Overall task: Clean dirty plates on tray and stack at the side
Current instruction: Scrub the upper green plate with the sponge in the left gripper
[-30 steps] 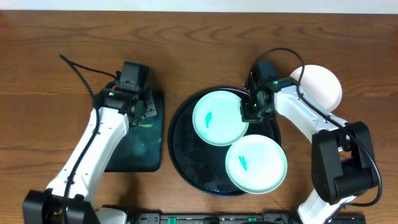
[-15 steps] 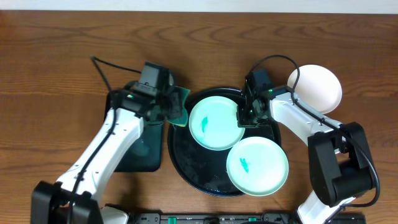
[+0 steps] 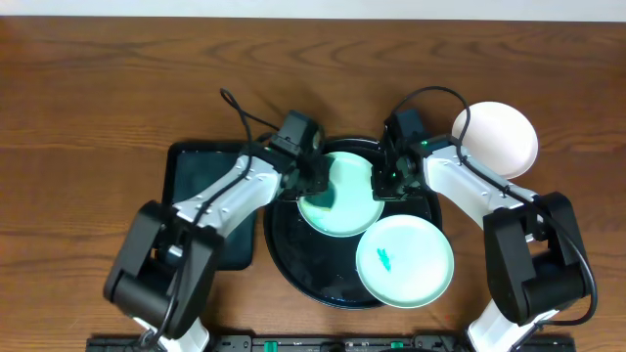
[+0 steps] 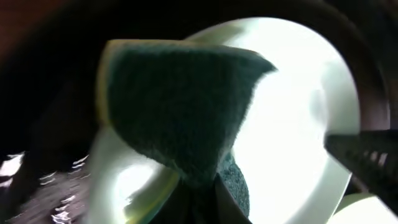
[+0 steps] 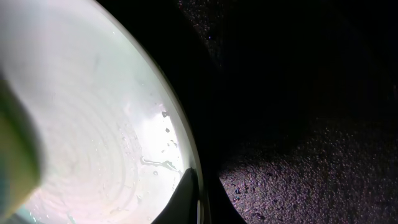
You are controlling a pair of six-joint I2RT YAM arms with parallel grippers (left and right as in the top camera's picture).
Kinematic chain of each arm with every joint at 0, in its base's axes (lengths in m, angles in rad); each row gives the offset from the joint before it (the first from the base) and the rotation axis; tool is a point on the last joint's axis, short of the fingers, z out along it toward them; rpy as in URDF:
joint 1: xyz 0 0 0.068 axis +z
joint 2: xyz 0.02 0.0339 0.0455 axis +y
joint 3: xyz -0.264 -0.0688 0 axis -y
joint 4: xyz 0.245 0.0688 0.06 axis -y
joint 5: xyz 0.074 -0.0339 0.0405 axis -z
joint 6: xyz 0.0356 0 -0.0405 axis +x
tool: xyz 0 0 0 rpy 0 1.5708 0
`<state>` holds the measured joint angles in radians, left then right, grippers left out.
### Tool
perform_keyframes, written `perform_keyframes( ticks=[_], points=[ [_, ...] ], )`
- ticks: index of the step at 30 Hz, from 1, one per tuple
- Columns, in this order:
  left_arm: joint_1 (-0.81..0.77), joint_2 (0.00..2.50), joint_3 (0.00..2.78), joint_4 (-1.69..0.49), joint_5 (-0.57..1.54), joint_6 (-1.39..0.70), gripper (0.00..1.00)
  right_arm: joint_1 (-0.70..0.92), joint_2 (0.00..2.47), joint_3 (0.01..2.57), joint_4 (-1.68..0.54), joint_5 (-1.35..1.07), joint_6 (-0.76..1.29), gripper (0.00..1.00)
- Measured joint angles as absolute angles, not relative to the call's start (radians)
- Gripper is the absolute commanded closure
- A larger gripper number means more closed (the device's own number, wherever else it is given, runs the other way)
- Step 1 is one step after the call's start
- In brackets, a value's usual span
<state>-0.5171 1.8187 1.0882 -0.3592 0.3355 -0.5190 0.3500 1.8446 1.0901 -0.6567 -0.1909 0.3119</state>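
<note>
**Left to right.** At far left lies the dark-green rectangular tray [image 3: 201, 176], partly crossed by the left arm. The left gripper [image 3: 311, 182] has its fingers closed on a sponge [image 4: 180, 112]. The sponge's soft yellow face is pressed on the left half of the upper mint plate [image 3: 357, 205]. We judge this to be the scrubbing step; the pad covers the plate's centre, so any smear there is hidden.

At the plate's right edge the right gripper [image 3: 388, 182] is clamped on the rim, and both fingers show at that edge in the right wrist view. We take this grip as a brace against sliding on the wet, glossy black tray [image 3: 293, 249].

Below and to the right, the lower mint plate [image 3: 406, 262] lies on the same tray. Its rim meets the upper plate's, touching or overlapping, we cannot tell which. Its teal smear [image 3: 383, 259] is not yet cleaned, and it crowds the wiping room. Farther right, the white plate [image 3: 495, 137] sits on the tabletop [image 3: 98, 78], off the tray, where we expect the stack to form.
</note>
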Motion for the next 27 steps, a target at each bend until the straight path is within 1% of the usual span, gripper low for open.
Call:
perform_keyframes(
  ticks=[7, 13, 15, 18, 27],
  points=[
    [-0.553, 1.869, 1.102, -0.311, 0.365, -0.639, 0.92, 0.350, 1.844, 1.090, -0.657, -0.191, 0.312, 0.99],
    [-0.615, 1.911, 1.102, -0.213, 0.547, -0.668, 0.93, 0.350, 1.844, 1.090, -0.657, -0.191, 0.312, 0.99],
    [-0.639, 1.916, 1.102, -0.224, 0.593, -0.673, 0.93, 0.350, 1.845, 1.090, -0.657, -0.191, 0.312, 0.99],
    [-0.637, 1.917, 1.110, -0.278, 0.604, -0.678, 0.93, 0.350, 1.844, 1.090, -0.658, -0.192, 0.312, 0.99],
    [-0.565, 1.909, 1.131, -0.446, 0.542, -0.677, 0.93, 0.350, 1.844, 1.090, -0.661, -0.196, 0.312, 0.99]
  ],
)
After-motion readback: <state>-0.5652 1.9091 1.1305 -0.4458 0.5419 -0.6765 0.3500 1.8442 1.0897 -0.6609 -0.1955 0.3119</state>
